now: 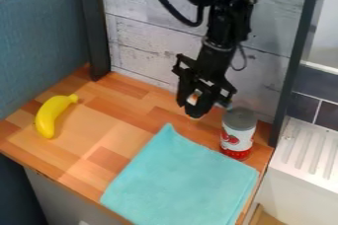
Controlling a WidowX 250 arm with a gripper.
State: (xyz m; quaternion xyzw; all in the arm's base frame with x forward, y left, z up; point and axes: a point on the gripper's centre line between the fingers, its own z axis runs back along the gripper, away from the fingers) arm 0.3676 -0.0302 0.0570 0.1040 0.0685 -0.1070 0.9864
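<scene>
Right now, one gripper (196, 110) is hanging over the back of the table (105, 101), right of its middle. Its dark parts are overlapping so much that whether it is standing wide or narrow is impossible to tell. A pale, orange-tinged patch is showing among them, too small to make out as a held thing or the background. One can (238, 132), the nearest clear object, is standing upright near the table's back right corner, grey end up. One turquoise cloth (182, 182) is lying spread towards the front and right edges, its lowest part cut off by the view. The can's base is sitting at its edge, touching or just beside, unclear which. One banana (53, 115) is lying near the left edge, well apart.
</scene>
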